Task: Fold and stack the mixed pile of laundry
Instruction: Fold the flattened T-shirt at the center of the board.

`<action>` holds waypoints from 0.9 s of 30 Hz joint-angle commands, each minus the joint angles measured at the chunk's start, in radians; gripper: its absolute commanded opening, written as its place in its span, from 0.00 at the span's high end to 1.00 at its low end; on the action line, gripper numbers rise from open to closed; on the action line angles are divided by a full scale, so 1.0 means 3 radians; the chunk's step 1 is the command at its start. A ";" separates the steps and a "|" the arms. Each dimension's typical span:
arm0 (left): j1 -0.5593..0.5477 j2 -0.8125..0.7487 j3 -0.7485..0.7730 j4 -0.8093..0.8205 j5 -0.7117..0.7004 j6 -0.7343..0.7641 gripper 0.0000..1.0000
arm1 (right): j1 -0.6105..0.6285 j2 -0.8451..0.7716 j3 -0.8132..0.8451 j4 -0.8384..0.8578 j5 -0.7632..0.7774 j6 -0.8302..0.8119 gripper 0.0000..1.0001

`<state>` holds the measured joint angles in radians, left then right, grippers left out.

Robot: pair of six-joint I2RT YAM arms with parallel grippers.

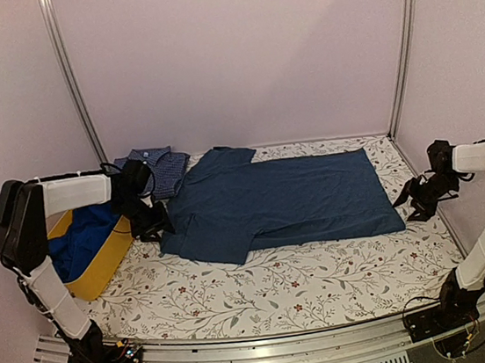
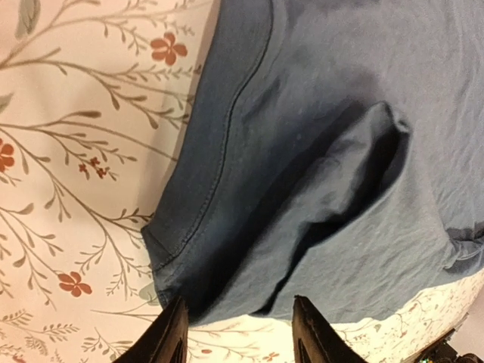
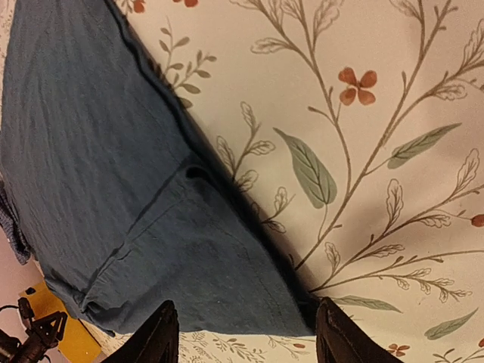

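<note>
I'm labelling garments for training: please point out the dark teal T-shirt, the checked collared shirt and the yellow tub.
dark teal T-shirt (image 1: 297, 197), top view, middle of its body.
checked collared shirt (image 1: 168, 168), top view, folded front near the collar.
yellow tub (image 1: 106, 260), top view, outer side wall.

1. The left arm (image 1: 76, 193) hides part of the checked shirt (image 1: 165, 164) and the far rim of the yellow tub (image 1: 102, 266).
2. The royal-blue piece (image 1: 86, 240) sits half sunk in that tub.
3. The left gripper (image 2: 239, 304) and right gripper (image 3: 246, 304) show only fingertips in their wrist views.

left pincer (image 2: 238, 306) parted, right pincer (image 3: 246, 302) parted
</note>
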<state>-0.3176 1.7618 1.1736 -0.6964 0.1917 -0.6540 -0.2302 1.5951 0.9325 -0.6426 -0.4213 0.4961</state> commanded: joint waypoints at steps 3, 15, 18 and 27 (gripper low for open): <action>0.0025 0.0039 -0.0332 0.0409 0.0103 0.0053 0.54 | -0.0009 0.0270 -0.0181 0.0223 -0.0073 -0.0261 0.40; 0.0022 -0.0017 -0.0507 0.0321 0.0088 -0.0018 0.91 | -0.0002 0.0490 -0.0307 0.0184 -0.0197 -0.0363 1.00; 0.0016 -0.0135 -0.0608 0.0235 0.0067 -0.0033 1.00 | -0.0006 0.0324 -0.0381 0.0080 -0.0118 -0.0337 1.00; 0.0008 -0.0580 -0.0471 0.0300 0.0097 0.0358 0.35 | -0.0006 -0.0123 -0.0216 -0.0059 -0.0264 -0.0626 0.47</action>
<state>-0.3157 1.6627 0.9611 -0.6212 0.2264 -0.6380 -0.2321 1.6310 0.8127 -0.6346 -0.5121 0.3752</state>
